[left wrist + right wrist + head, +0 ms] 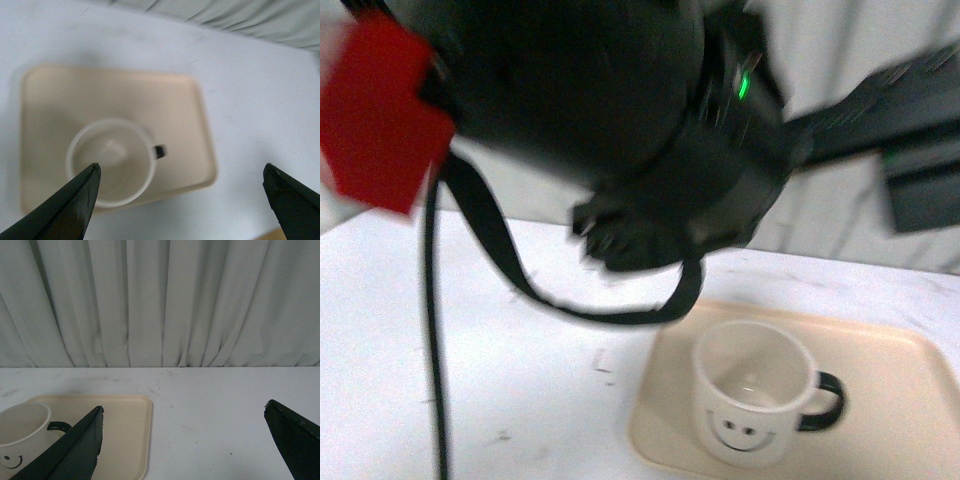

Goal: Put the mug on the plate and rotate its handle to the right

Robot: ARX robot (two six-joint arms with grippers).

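Note:
The cream-white mug [755,392] stands upright on the beige plate [890,395], its smiley face toward the camera and its black handle [825,400] pointing right. In the left wrist view my left gripper [181,167] is open and empty, high above the mug [111,161] and plate [115,92], touching neither. In the right wrist view my right gripper [184,406] is open and empty, well above the table, with the mug [20,432] and plate [122,425] off to one side.
My left arm [620,130] shows as a large blurred black mass with a hanging cable [520,270] above the white table [520,380]. It has a red part at its left. Grey curtains [165,300] hang behind the table.

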